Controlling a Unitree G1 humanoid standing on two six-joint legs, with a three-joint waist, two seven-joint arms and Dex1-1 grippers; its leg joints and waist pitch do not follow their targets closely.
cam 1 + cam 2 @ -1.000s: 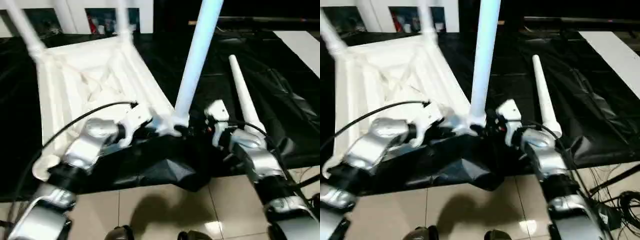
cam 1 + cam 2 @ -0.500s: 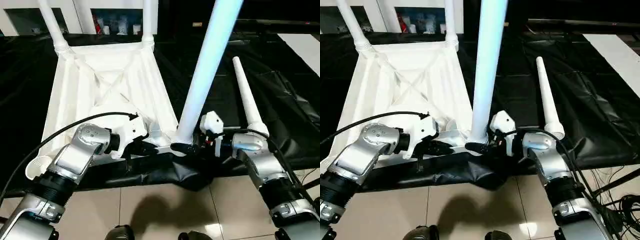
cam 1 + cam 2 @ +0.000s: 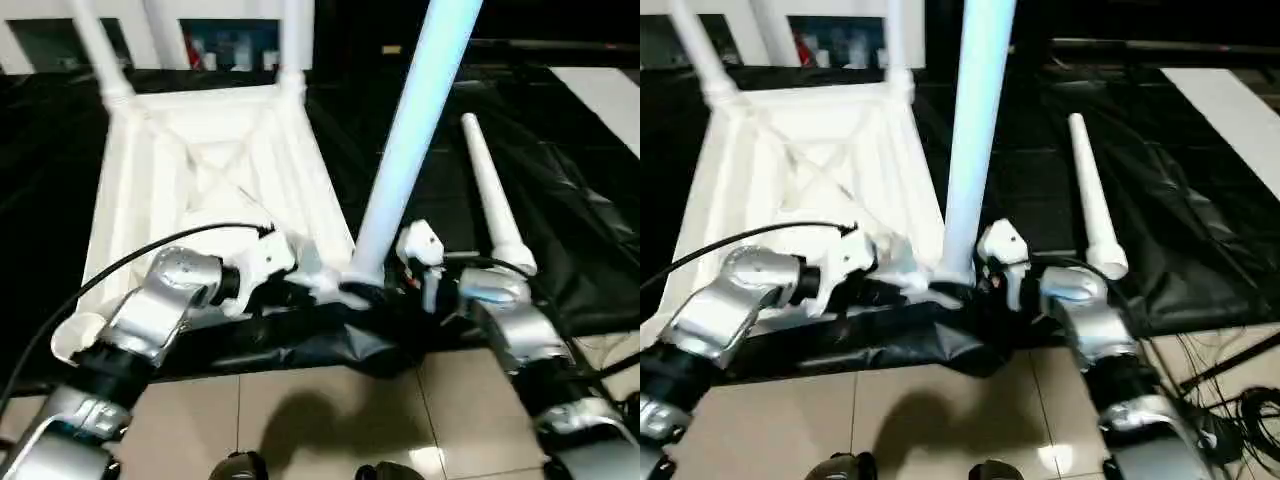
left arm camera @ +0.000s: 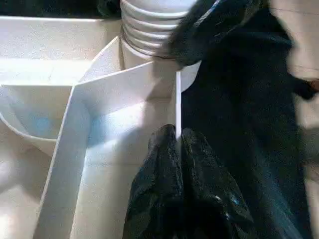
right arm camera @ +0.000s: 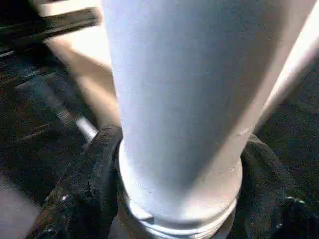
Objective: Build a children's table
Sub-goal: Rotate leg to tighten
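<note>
Tabletop lies underside up on a black sheet, its ribs showing, and serves as the landmark here. Two legs stand in its far corner sockets. At its near right corner a third leg rises, leaning slightly, its flared base at the socket. The right gripper has its black fingers closed around that base from both sides. The left gripper pinches the tabletop's thin edge wall just beside the same corner, fingers pressed together on it. A fourth leg lies loose on the sheet to the tabletop's right, apparently untouched. Tiled floor borders the sheet nearest the robot.
</note>
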